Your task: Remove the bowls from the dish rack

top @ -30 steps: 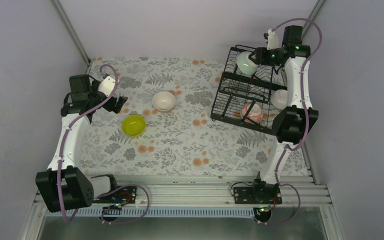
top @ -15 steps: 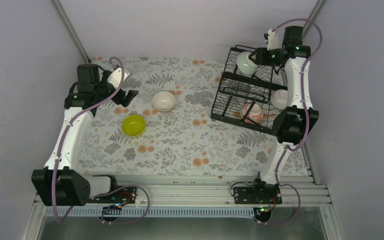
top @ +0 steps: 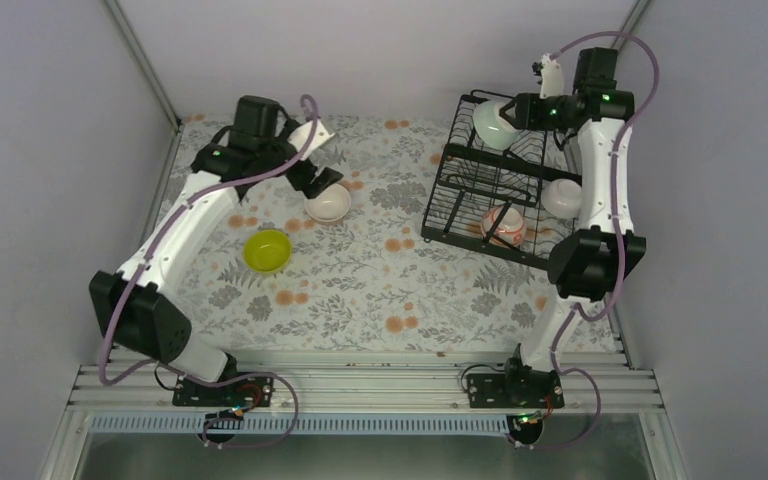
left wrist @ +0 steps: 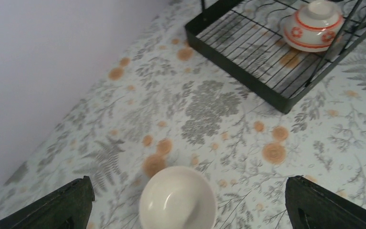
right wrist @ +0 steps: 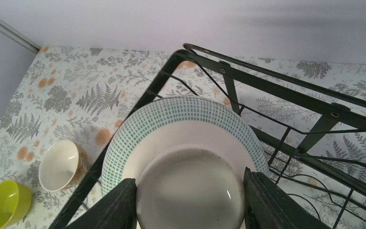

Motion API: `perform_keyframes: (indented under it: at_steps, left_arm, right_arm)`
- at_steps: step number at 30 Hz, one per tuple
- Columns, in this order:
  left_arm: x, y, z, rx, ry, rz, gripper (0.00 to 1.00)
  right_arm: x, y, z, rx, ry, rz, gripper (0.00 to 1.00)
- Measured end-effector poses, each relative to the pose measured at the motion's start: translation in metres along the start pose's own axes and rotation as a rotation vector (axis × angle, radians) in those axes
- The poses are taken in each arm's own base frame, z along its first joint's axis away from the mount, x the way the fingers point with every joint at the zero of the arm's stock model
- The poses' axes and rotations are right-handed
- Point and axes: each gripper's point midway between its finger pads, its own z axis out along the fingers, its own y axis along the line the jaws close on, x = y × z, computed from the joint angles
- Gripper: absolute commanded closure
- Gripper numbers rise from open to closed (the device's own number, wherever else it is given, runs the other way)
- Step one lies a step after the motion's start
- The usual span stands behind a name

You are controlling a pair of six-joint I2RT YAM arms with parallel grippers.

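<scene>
The top external view shows the black wire dish rack [top: 480, 205] at the far right of the table, on a cloth [top: 360, 290] with grey leaves and orange dots. The right gripper [top: 510, 113] is up at the rack's top level. Its jaws are closed part way on the round foot of the mint-green bowl [right wrist: 190, 124]. That bowl stands on its edge among the wires, with its bottom facing the right wrist camera. Little green dashes ring its outside. Down in the rack's tray the red-patterned bowl [left wrist: 314, 21] sits upside down. A white bowl [top: 561, 197] is at the rack's right side, but the right arm hides part of it, so it may be leaning on the wires. The left gripper [left wrist: 189, 186] hangs over the tan bowl [left wrist: 177, 199], with its jaws wide open and holding nothing. That bowl is smooth and cream inside and stands upright on the cloth. The shiny lime-yellow bowl [top: 267, 250] is near it, upright too.
</scene>
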Motion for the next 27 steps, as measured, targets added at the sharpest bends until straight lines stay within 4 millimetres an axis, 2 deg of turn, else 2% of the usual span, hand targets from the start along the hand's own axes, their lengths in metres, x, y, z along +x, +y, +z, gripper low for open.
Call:
perform_keyframes:
  at_steps: [3, 6, 10, 14, 16, 19, 20, 24, 27]
  left_arm:
    - [-0.013, -0.014, 0.022, 0.064, 0.013, 0.003, 0.0]
    - [-0.034, -0.02, 0.034, 0.117, -0.017, -0.006, 0.0]
    - [-0.081, -0.026, 0.038, 0.211, -0.11, -0.011, 0.0]
    - [-0.136, -0.035, 0.042, 0.325, -0.224, 0.0, 0.0]
    - [-0.155, -0.045, 0.049, 0.382, -0.261, 0.005, 0.0]
    - [-0.161, -0.063, 0.068, 0.446, -0.262, 0.007, 0.0]
    - [-0.161, -0.078, 0.076, 0.48, -0.253, 0.012, 0.0]
    - [-0.149, -0.112, 0.114, 0.58, -0.207, 0.002, 0.0]
    - [-0.141, -0.122, 0.138, 0.631, -0.186, -0.017, 0.0]
  right_arm:
    - [-0.002, 0.01, -0.015, -0.003, -0.021, -0.018, 0.66]
    - [-0.002, 0.02, -0.027, -0.011, -0.035, -0.03, 0.66]
    - [-0.002, 0.028, -0.037, -0.018, -0.048, -0.043, 0.65]
    - [-0.002, 0.031, -0.041, -0.023, -0.055, -0.054, 0.64]
    - [-0.001, 0.033, -0.042, -0.028, -0.054, -0.054, 0.64]
    - [0.001, 0.036, -0.044, -0.037, -0.053, -0.056, 0.63]
    - [0.002, 0.037, -0.045, -0.039, -0.053, -0.057, 0.62]
    - [0.001, 0.04, -0.048, -0.047, -0.058, -0.063, 0.62]
    - [0.002, 0.043, -0.05, -0.054, -0.059, -0.067, 0.62]
